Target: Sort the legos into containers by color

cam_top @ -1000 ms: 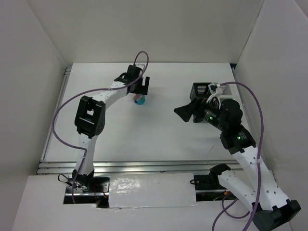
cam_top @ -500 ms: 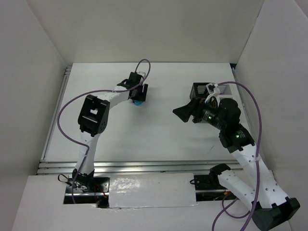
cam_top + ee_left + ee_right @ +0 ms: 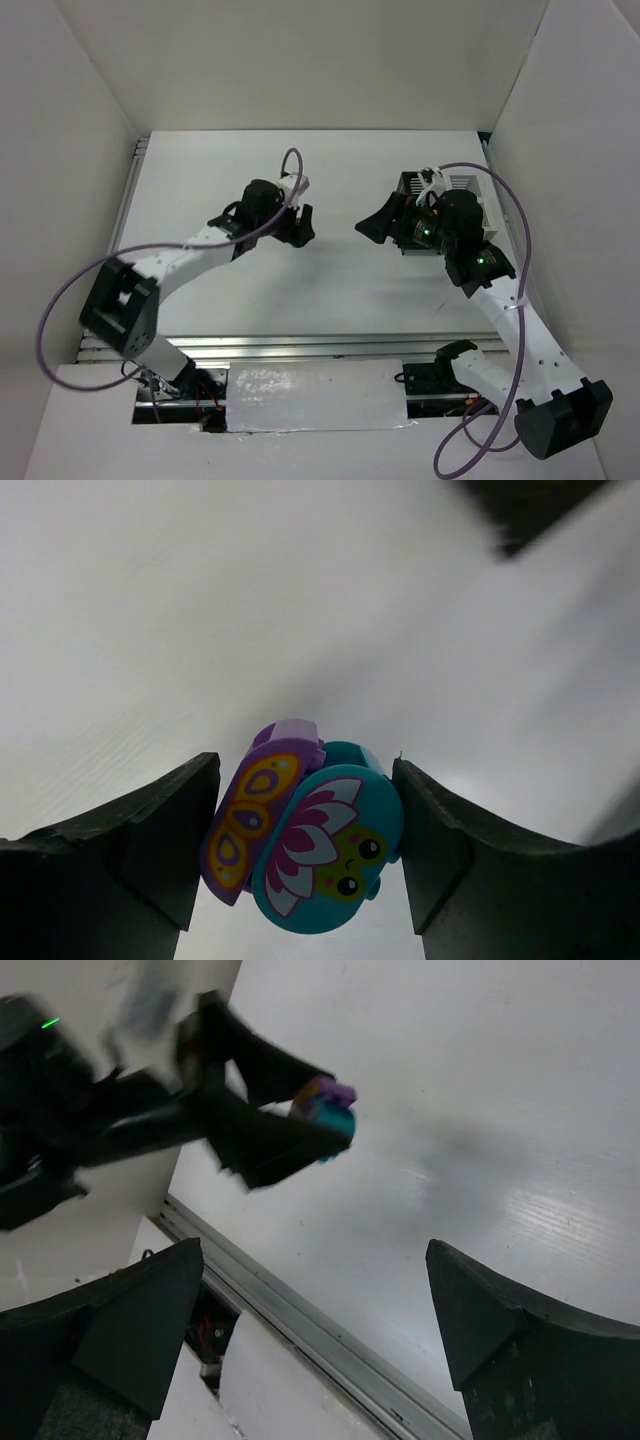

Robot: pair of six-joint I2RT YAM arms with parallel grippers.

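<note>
The white table (image 3: 330, 290) lay open and bare to the left of the taller black slatted bin (image 3: 412, 184). White panel walls (image 3: 100, 150) closed it in on three sides, and a grooved metal rail (image 3: 300, 345) ran along the near edge. A lower white slatted bin (image 3: 465, 181) stood just beside the black bin, on its right.

My left gripper (image 3: 298, 224) hung over the open stretch, well left of the black bin. It was clamped on a stuck-together pair of chunky plastic bricks (image 3: 305, 845), held clear of the table. One finger pressed the purple brick (image 3: 250, 815), printed with a butterfly wing. The other pressed the teal brick (image 3: 335, 850), printed with a flower face.

My right gripper (image 3: 312, 1250) sat just left of the black bin and a little nearer, facing the held bricks. Its fingers were spread wide with nothing between them.
</note>
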